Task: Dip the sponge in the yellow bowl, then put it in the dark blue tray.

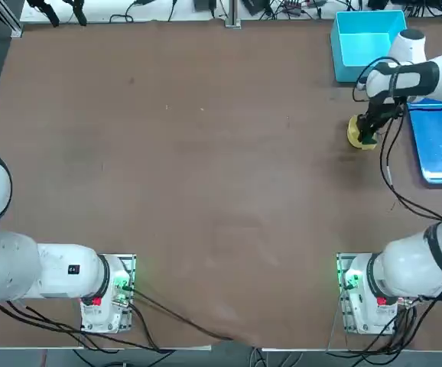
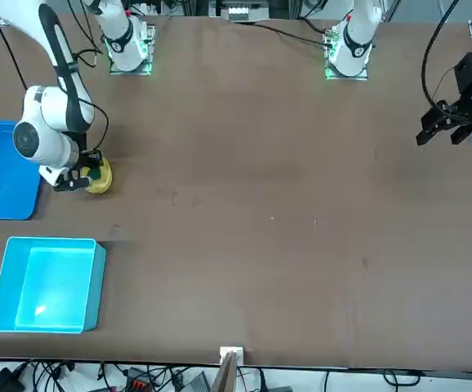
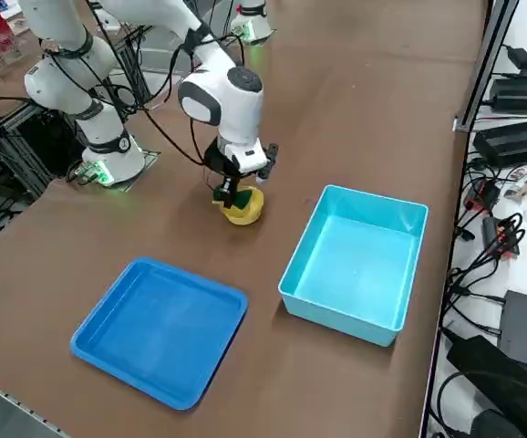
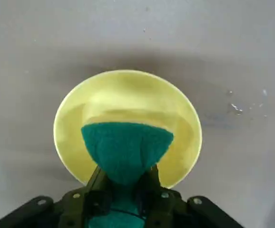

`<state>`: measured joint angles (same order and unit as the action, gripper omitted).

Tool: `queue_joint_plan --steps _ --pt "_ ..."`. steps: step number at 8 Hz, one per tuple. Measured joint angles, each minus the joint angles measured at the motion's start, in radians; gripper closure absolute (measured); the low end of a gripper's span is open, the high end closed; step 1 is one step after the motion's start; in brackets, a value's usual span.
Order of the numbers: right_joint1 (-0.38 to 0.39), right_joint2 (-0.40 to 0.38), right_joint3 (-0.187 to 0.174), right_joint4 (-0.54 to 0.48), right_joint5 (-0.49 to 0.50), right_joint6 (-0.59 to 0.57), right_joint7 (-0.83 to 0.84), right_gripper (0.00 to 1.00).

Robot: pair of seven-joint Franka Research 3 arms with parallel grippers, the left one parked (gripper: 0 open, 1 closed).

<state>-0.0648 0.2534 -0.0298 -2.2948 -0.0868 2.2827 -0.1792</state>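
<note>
Overhead, front, right-side cams – wide; wrist cam close – yellow bowl [image 4: 128, 126] shared.

- The right arm's tool [image 3: 233, 193] points down over the yellow bowl [image 3: 244, 211], pinching the sponge [image 3: 242, 196], whose green side shows just above the bowl.
- The dark blue tray [image 3: 161, 328] lies on the brown counter [image 3: 355, 109], nearer the camera.
- A light cyan bin [image 3: 355, 262] sits beside the tray, near the bowl.
</note>
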Motion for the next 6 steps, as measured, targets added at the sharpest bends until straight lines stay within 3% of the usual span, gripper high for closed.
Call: queue_joint_plan --steps 6 --pt "-0.005 0.049 0.0 0.019 0.001 0.004 0.0 0.71"
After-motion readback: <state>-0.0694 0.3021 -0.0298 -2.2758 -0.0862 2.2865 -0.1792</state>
